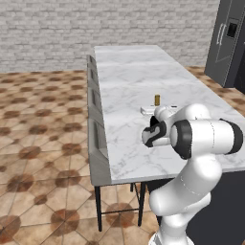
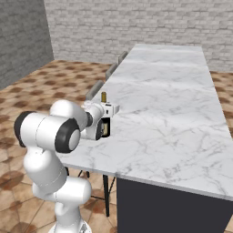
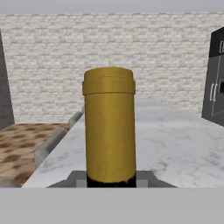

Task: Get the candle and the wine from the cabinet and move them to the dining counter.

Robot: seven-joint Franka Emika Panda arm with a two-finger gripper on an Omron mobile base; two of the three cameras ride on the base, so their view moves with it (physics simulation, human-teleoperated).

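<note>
My end effector (image 3: 111, 178) is clamped on the wine bottle (image 3: 109, 127); in the hand view the fingers (image 3: 78, 179) press against the bottle from both sides, just below the foil. I see the gold-foil neck standing upright in front of the camera, with a band of dark glass beneath it. The left base view gives me the gold top (image 1: 157, 99) rising above the hand over the tabletop (image 1: 134, 72), near its long edge on the stool side and toward the near end. The right base view adds the tan label and dark body (image 2: 105, 128) below the hand, which the other two views hide. Whether the bottle's base touches the marble, I cannot tell. Farther along that edge grey stools (image 1: 94, 103) line up, and a dark fridge (image 1: 227, 40) stands beyond the far right corner.
</note>
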